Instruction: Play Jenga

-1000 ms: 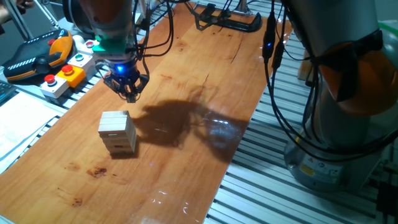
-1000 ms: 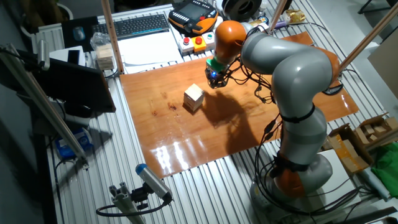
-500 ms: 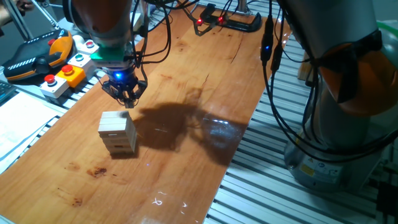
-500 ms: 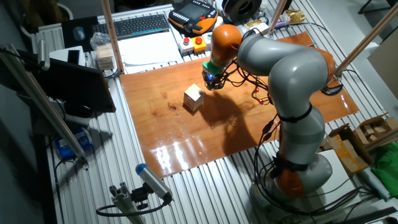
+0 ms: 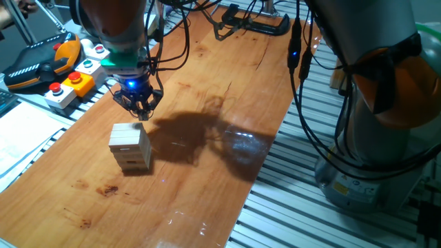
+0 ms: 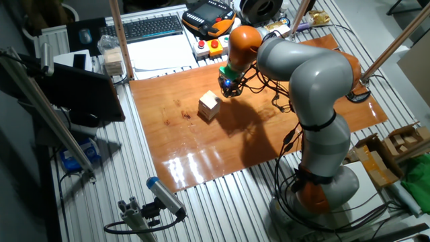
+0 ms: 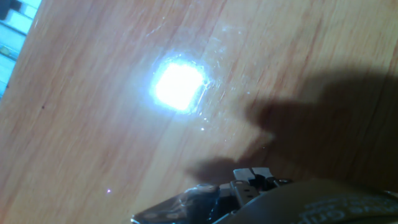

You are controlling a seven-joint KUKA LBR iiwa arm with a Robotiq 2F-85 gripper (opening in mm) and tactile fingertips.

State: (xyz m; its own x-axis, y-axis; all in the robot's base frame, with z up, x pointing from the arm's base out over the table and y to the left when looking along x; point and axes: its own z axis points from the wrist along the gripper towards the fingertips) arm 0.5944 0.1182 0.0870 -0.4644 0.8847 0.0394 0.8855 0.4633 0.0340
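the small tower of pale wooden blocks (image 5: 129, 146) stands whole on the brown wooden table (image 5: 207, 172), just below and in front of the fingers (image 5: 140, 110), apart from them. they are pressed together. no block drawn yet; everything remains.

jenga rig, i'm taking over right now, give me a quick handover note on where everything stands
End effector: hangs just above and behind the tower, fingers pointing down and close together, holding nothing; it is fully shut.
Small tower of pale wooden blocks: upright on the orange-brown wooden tabletop, layers intact, one lower block jutting slightly.
Hand view: only bare wood and a bright glare spot; the tower is not in it.
Done: nothing pulled out yet, no loose blocks on the board.
Left: line up on a block, push or draw it out, place it on top.
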